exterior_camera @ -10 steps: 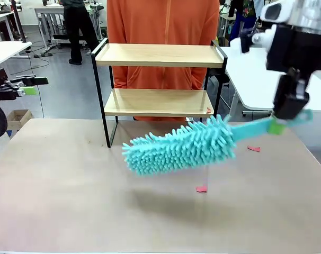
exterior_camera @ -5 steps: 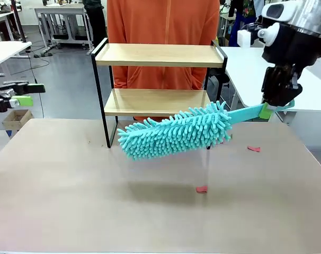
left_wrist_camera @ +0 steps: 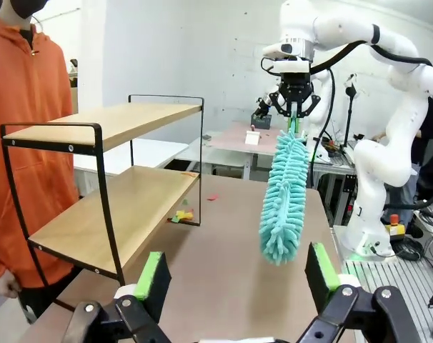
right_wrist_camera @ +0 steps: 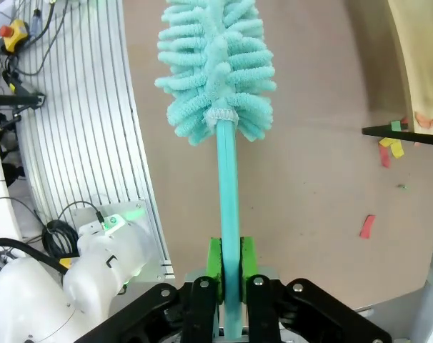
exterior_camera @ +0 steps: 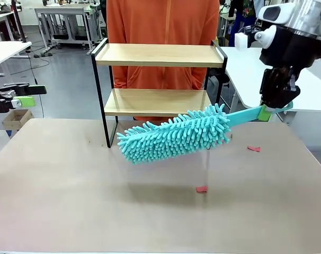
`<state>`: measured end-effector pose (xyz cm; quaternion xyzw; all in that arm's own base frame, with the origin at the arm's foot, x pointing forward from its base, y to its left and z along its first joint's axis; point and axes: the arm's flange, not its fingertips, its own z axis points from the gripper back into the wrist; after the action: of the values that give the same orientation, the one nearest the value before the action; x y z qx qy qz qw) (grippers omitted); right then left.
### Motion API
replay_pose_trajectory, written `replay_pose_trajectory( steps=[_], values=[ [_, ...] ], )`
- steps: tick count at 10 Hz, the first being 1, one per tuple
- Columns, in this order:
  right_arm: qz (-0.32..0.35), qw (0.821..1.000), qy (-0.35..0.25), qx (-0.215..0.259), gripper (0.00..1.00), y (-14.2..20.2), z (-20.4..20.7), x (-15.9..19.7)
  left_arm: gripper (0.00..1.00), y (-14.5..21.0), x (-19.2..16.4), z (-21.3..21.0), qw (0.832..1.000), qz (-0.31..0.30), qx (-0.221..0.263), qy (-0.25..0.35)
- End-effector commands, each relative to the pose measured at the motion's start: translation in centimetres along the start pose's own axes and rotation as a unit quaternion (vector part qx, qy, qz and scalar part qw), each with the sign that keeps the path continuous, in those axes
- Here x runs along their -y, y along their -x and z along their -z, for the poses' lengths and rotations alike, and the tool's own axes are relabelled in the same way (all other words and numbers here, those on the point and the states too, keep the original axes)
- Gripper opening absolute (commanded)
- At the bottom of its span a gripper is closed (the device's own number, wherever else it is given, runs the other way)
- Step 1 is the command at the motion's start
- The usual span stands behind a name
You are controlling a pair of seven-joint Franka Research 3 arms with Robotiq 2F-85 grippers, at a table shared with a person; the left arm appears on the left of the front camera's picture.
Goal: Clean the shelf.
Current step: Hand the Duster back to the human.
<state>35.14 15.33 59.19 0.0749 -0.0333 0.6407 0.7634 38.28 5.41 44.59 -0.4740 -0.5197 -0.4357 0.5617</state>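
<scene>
At the far edge of the table: the shelf stands between the robot and a person in an orange top, its two wooden boards facing the arms.
Right gripper: pressed together on the flat end of the duster's handle (the right wrist view shows both green pads squeezing the teal strip), so the whole brush sticks out sideways like an extension of the arm.
Duster: a teal, shaggy microfibre head held clear of the tabletop, tilted slightly, its tip lower and toward the robot's left. Held by the handle's end, it gives the longest reach along a board.
Shelf relative to duster: the head hangs in front of the rack and a little below the lower board; whether any strands touch the board's front edge I cannot tell from the front view.
Left gripper: spread wide, empty, off to the left and looking across at the rack.
Debris: small coloured scraps lie on the table, and a few sit near the lower board's right end.
Judgement: the sweep of the lower board seems about to begin.
</scene>
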Motion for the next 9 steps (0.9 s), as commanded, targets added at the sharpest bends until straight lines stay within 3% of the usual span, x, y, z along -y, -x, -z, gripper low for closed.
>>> replay_pose_trajectory(
  steps=[1,4,9],
  values=[
    [0.0,1.0,0.0,0.001,0.13,0.0,0.0,0.0,1.0,0.1,0.4,0.1,1.0,-0.004,0.004,-0.003],
    [-0.059,0.99,0.002,0.126,0.13,0.9,2.1,2.8,1.0,0.5,5.0,5.6,0.999,0.035,-0.025,-0.019],
    [-0.094,0.974,0.007,0.208,0.13,2.6,5.0,5.5,1.0,2.8,8.5,11.3,0.994,0.073,-0.044,-0.071]
  ],
)
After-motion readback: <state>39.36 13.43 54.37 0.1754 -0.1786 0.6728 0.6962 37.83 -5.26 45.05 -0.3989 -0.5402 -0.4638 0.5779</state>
